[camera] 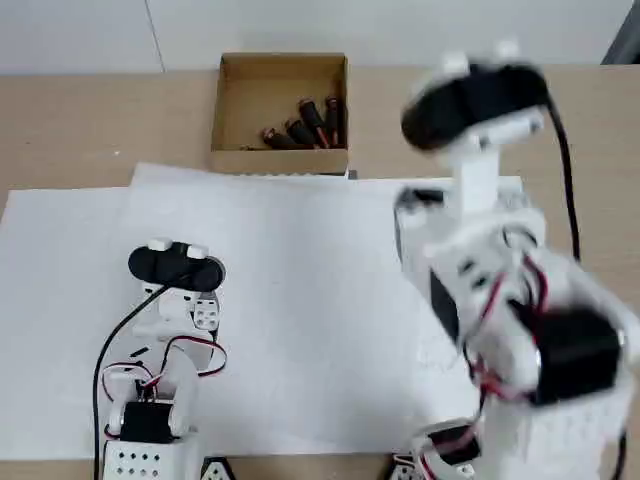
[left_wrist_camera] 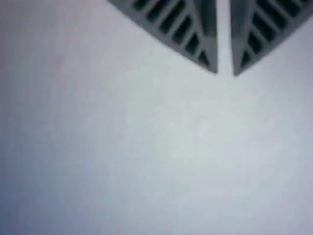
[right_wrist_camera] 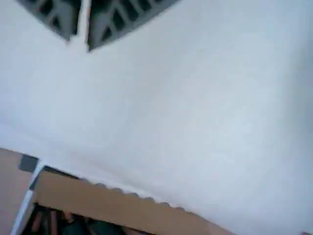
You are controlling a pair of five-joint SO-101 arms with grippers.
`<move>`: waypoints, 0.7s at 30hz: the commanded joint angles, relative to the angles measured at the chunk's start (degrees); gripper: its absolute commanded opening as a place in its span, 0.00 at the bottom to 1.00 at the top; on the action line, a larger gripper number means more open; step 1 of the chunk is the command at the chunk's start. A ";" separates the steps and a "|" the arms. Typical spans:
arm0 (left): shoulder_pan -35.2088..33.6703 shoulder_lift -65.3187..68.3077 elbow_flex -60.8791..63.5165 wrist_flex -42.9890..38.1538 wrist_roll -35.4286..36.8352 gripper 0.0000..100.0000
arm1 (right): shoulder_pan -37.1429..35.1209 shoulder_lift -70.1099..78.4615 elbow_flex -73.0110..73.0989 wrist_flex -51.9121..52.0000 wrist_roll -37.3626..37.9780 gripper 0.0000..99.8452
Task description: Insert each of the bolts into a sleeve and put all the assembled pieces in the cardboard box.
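The cardboard box (camera: 228,105) stands at the back of the table and holds several dark assembled pieces (camera: 305,125) with red marks. In the right wrist view the box's wall (right_wrist_camera: 107,208) runs along the edge, with dark pieces (right_wrist_camera: 58,223) dimly seen inside. My left gripper (left_wrist_camera: 224,68) hangs over bare white paper with its fingers (left_wrist_camera: 195,39) nearly together and nothing between them. My right gripper (right_wrist_camera: 78,41) is likewise shut and empty above the paper, a short way from the box. In the high view the left arm (camera: 175,270) sits folded at the front left and the right arm (camera: 480,110) is raised at the right.
A large white paper sheet (camera: 300,300) covers the middle of the table. Bare wooden tabletop (camera: 90,120) lies to either side of the box. A dark cable (camera: 565,170) trails off the right arm.
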 commanded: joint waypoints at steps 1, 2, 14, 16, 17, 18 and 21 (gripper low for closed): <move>0.09 -0.62 -0.31 0.26 -0.09 0.01 | 4.79 -11.38 14.51 -4.79 -0.26 0.00; 0.09 -0.62 -0.31 0.26 -0.09 0.01 | 6.29 -14.20 18.90 -6.20 -0.18 0.00; 0.09 -0.62 -0.31 0.26 -0.09 0.01 | 12.79 -45.14 67.16 -22.55 2.90 0.00; 0.09 -0.62 -0.31 0.26 -0.09 0.01 | 13.41 -49.54 73.67 -23.69 5.45 0.00; 0.09 -0.62 -0.31 0.26 -0.09 0.01 | 13.93 -51.82 76.57 -24.13 6.59 0.00; 0.09 -0.62 -0.31 0.26 -0.09 0.01 | 14.46 -54.11 79.65 -24.57 7.47 0.00; 0.09 -0.62 -0.31 0.26 -0.09 0.01 | 15.52 -60.88 87.12 -24.66 10.11 0.00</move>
